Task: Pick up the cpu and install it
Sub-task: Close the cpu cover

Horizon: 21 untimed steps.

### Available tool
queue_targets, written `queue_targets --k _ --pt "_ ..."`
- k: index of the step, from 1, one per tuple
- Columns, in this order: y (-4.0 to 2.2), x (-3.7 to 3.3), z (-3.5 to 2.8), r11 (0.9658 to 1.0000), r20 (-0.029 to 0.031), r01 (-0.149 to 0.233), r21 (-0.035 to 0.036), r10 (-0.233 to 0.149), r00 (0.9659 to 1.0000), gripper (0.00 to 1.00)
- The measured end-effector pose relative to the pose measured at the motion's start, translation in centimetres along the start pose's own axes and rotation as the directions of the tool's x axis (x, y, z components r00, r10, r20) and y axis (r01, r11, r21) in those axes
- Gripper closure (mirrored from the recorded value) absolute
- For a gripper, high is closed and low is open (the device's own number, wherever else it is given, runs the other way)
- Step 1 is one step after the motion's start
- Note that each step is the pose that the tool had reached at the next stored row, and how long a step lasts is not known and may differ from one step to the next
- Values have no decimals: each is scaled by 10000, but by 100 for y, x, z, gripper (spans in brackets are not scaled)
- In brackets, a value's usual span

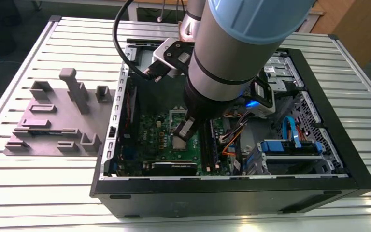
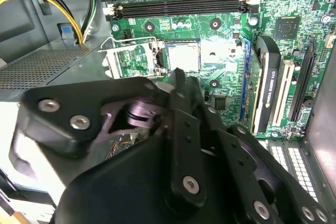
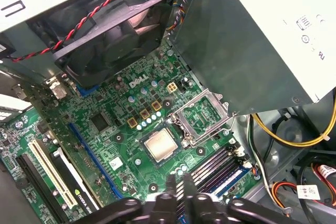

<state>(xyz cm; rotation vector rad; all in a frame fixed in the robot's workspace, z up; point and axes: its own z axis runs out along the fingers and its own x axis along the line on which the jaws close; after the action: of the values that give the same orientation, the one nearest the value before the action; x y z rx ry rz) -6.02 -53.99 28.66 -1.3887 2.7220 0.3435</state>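
**Fingers drawn together above the seated cpu**

Black fingers fill the near edge of the first wrist view, their two slim tips pressed close side by side with nothing between them; in the second wrist view the same gripper shows as a dark linkage tapering to a narrow tip. Just beyond the tips lies the cpu, a silver-grey square sitting flat in its socket on the green motherboard, apart from the fingers. Beside it the socket's metal load plate stands hinged open. Memory slots run along one side of the socket, and a black case fan with red and black wires sits past the board's far end. A graphics card stands in a slot near the board's edge.

All of this lies inside an open black computer case, which rests on a worktop of ribbed metal slats. On the exterior view's left, a grey holder tray with upright pegs sits beside the case.
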Motion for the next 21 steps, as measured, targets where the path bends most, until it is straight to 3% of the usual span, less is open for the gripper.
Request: queue_targets --k 3,6,8,10,12,21 --pt "0 0 0 10000 -1 0 1 0 10000 70" --pt "0 0 0 10000 -1 0 1 0 10000 70" --pt "0 0 0 10000 -1 0 1 0 10000 72" --pt "0 0 0 10000 -1 0 1 0 10000 84" --pt "0 0 0 10000 -1 0 1 0 10000 90" --pt "0 0 0 10000 -18 -1 13 1 10000 90"
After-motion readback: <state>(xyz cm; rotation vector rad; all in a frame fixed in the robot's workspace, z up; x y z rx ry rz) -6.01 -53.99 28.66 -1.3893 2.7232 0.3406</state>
